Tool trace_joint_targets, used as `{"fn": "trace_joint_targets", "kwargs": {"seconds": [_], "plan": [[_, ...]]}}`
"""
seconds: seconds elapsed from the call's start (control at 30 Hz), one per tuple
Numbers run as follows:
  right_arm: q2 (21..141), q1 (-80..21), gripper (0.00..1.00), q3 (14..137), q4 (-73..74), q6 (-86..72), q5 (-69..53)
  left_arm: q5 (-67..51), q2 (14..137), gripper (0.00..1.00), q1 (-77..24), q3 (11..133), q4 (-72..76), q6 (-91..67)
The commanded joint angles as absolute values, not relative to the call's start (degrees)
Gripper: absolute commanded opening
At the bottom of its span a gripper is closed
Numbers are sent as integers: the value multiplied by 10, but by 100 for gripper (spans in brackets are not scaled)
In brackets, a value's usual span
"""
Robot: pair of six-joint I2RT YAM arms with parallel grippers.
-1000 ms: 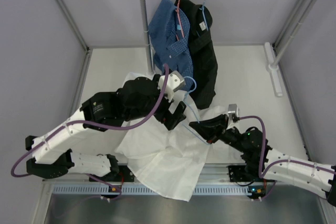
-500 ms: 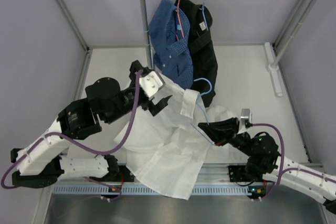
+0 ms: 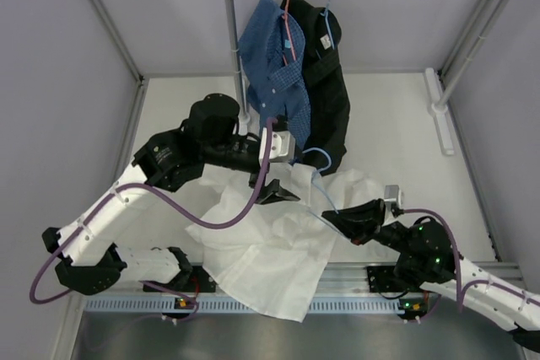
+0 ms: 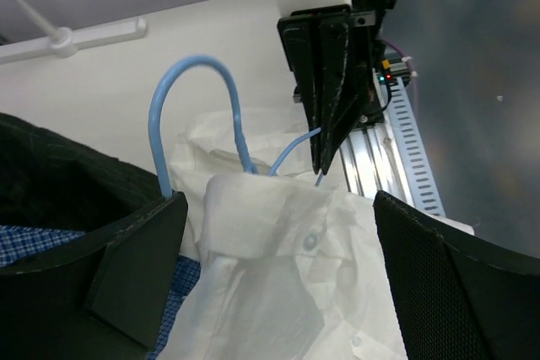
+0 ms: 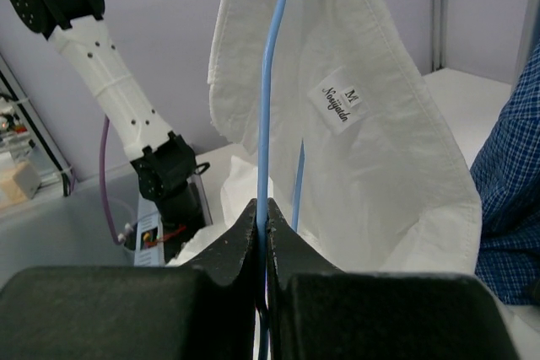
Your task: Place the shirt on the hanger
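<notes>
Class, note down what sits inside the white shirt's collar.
The hanger: its hook sticks up behind the shirt collar. The frame below is hidden by fabric, except a wire pinched by the right gripper.

The shirt (image 5: 396,166) bears a label (image 5: 337,100) reading "M" and, possibly, "Nonijada".

3 views: 1 overhead, 2 wrist close-ups.
Overhead looks down from far off; both wrist cameras closely face the same hanger (image 5: 272,82) and shirt (image 5: 396,166), from opposite sides.
</notes>
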State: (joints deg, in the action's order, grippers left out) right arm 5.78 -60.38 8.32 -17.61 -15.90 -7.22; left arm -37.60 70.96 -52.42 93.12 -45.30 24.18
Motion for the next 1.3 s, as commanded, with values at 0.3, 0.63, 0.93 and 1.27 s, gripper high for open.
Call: {"fn": "trace_joint_targets", "kwargs": {"seconds": [0.3, 0.63, 0.93, 1.27], "plan": [[72, -614, 0, 124, -167, -114, -137, -452, 697, 77, -520, 889, -460, 231], [48, -614, 0, 126, -162, -104, -155, -447, 706, 61, -517, 872, -461, 222], [6, -615, 0, 130, -128, -95, -151, -475, 693, 59, -506, 859, -461, 216], [32, -615, 0, 142, -129, -85, -178, -517, 709, 52, -504, 867, -461, 206]]}}
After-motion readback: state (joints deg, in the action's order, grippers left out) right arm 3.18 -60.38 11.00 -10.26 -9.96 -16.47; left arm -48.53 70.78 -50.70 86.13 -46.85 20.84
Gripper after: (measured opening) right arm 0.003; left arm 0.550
